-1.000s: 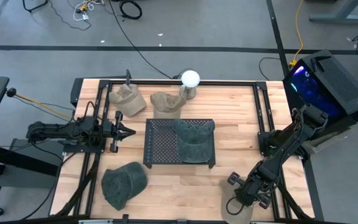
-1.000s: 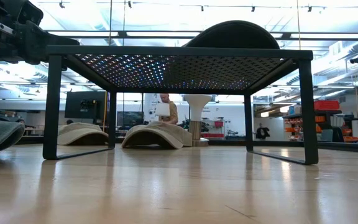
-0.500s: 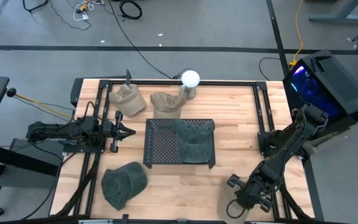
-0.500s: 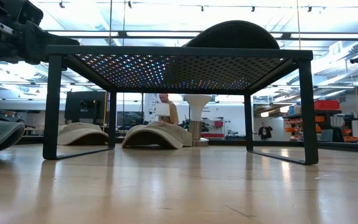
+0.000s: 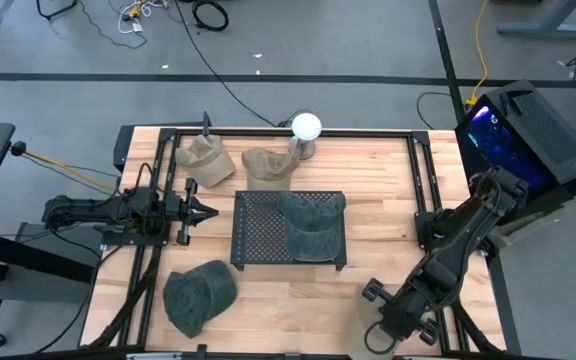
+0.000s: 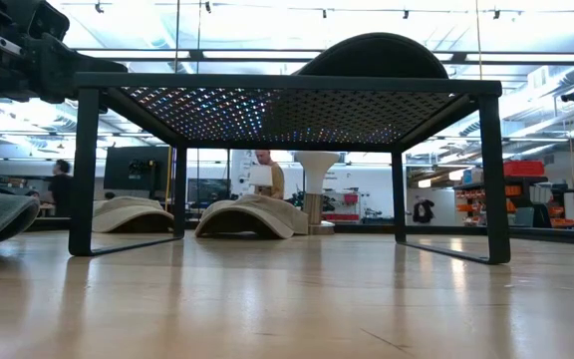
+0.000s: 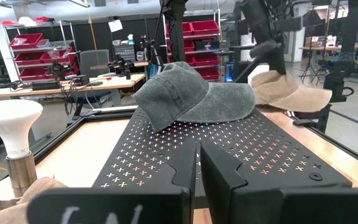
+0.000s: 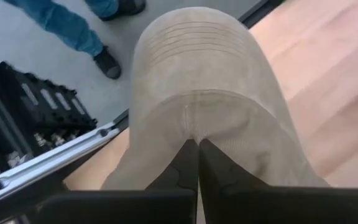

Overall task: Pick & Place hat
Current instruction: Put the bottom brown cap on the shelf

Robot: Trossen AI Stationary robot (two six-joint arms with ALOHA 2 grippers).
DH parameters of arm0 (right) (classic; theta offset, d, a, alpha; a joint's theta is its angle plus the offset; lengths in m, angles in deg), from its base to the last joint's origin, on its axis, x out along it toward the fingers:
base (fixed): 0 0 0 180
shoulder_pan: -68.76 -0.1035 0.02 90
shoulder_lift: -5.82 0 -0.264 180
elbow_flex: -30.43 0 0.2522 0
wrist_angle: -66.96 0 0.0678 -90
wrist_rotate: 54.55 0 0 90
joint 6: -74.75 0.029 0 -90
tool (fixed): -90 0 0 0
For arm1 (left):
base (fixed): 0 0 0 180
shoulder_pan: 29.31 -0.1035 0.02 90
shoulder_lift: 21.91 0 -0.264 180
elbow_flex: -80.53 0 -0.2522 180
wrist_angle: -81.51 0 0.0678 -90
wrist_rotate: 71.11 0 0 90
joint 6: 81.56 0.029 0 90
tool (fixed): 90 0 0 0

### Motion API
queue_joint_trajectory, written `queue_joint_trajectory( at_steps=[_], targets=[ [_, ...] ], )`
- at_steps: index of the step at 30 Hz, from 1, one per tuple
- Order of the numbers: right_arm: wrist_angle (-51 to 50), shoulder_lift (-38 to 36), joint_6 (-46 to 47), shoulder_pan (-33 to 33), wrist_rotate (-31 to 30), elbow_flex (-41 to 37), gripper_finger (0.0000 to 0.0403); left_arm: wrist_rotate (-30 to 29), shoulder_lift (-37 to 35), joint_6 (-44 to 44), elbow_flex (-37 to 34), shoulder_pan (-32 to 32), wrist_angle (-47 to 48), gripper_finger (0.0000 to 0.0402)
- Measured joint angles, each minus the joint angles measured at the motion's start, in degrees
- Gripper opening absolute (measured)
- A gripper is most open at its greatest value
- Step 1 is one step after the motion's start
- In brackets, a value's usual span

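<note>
Lift step in hand, by the look of it. Above the bench [image 5: 388, 180], at five o'clock near the front edge, tan hat [image 8: 197, 112] pinched in closed right claw [image 8: 197, 163]. Next: carry toward rack [image 5: 258, 228]. Left claw [image 7: 196, 163] closed, empty, at nine o'clock.

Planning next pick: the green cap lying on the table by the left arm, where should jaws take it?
Pinch the crown's top fabric, coming straight down. The green cap seems to lie dome-up, flat on the table, leaving a gap under the brim. Left gripper is nearest; right gripper holds a tan hat that way.
</note>
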Motion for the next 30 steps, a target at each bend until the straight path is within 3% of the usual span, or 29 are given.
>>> queue_joint_trajectory(
  at_steps=[30],
  targets=[
    [-0.11, 2.48, -4.98, 9.44, -8.18, 15.58, 0.0, -0.02, 0.02, 0.02, 0.0, 0.0, 0.0, 0.003]
  ],
)
